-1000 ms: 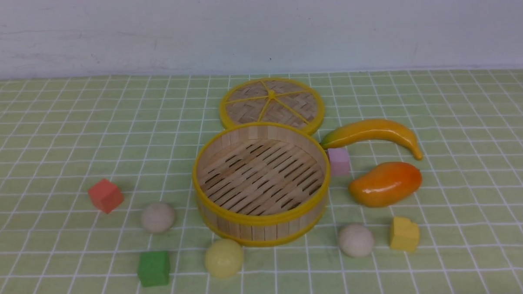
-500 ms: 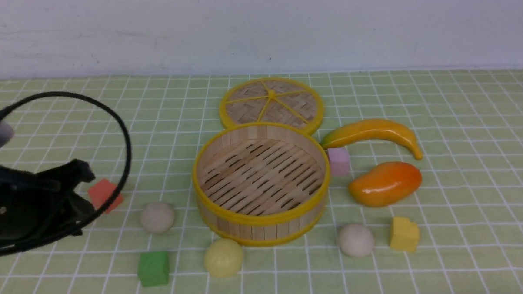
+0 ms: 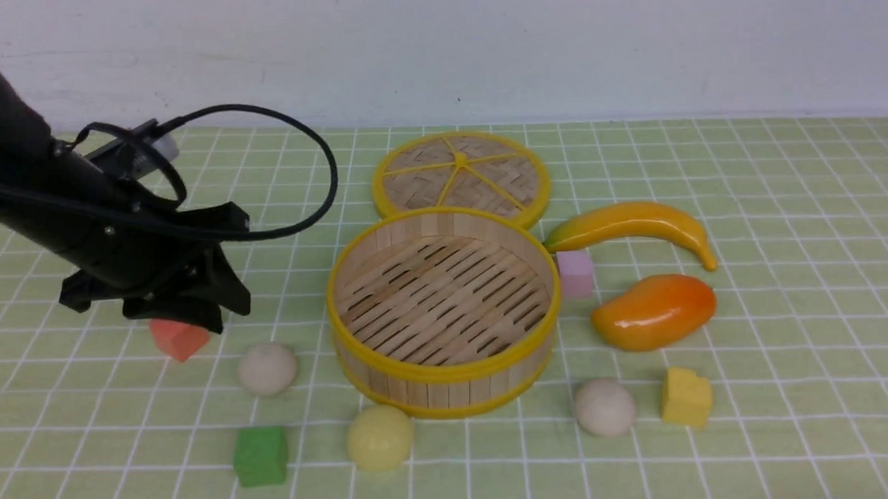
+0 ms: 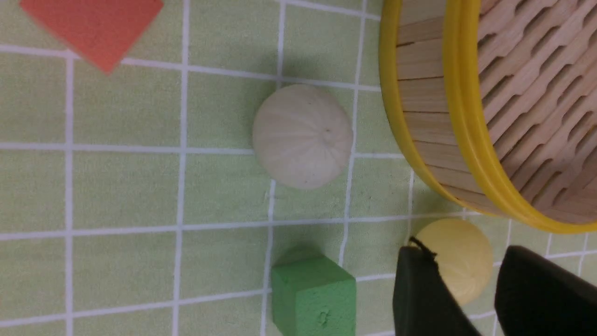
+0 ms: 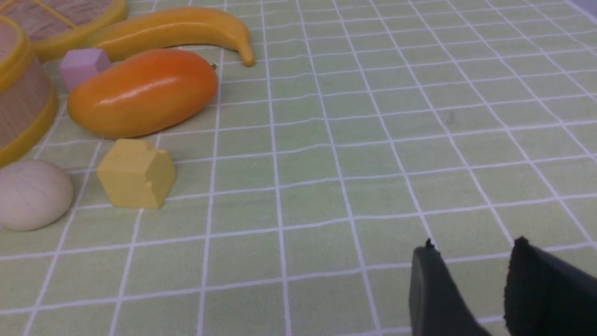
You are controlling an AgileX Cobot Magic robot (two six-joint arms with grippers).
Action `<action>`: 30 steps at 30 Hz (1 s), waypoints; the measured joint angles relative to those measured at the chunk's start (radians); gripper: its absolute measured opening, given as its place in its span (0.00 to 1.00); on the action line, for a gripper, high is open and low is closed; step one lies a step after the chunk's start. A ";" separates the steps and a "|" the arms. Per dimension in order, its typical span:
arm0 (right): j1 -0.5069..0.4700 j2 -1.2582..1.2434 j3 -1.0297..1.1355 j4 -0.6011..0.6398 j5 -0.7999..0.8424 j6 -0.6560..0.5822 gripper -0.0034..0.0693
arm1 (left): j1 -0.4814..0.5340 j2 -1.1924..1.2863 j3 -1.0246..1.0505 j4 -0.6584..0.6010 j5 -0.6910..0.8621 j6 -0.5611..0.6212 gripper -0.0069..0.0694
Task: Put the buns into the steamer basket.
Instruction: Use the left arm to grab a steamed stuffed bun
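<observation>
A: Status, basket?
B: The green-checked cloth worktop (image 3: 782, 193) is carrying the round bamboo-slat steamer basket with yellow rims (image 3: 448, 371) mid-cloth, its slatted floor showing bare.
A: Tools?
B: The left tool (image 4: 461, 261) is hanging left of the steamer basket, partly covering the orange-red cube (image 3: 177, 340) in the front view. Its fingers are standing apart, gripping nothing. The right tool (image 5: 471, 261) is hovering over bare cloth, fingers apart too, gripping nothing.
A: Buns?
B: All three are lying on the cloth outside the steamer basket. The pleated off-white bun (image 3: 268, 368) is resting left of it, the pale yellow bun (image 3: 380, 437) just in front, and the second off-white bun (image 3: 604, 407) front-right, just beside the yellow cube (image 3: 685, 397).
</observation>
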 joint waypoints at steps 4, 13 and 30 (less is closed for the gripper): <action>0.000 0.000 0.000 0.001 0.000 -0.001 0.38 | -0.107 0.046 -0.085 0.145 0.023 -0.095 0.40; 0.000 0.000 0.000 0.000 0.000 -0.003 0.38 | -0.213 0.154 -0.164 0.515 0.032 -0.370 0.40; 0.000 0.000 0.000 0.000 0.000 -0.004 0.38 | -0.213 0.268 -0.166 0.506 -0.046 -0.385 0.40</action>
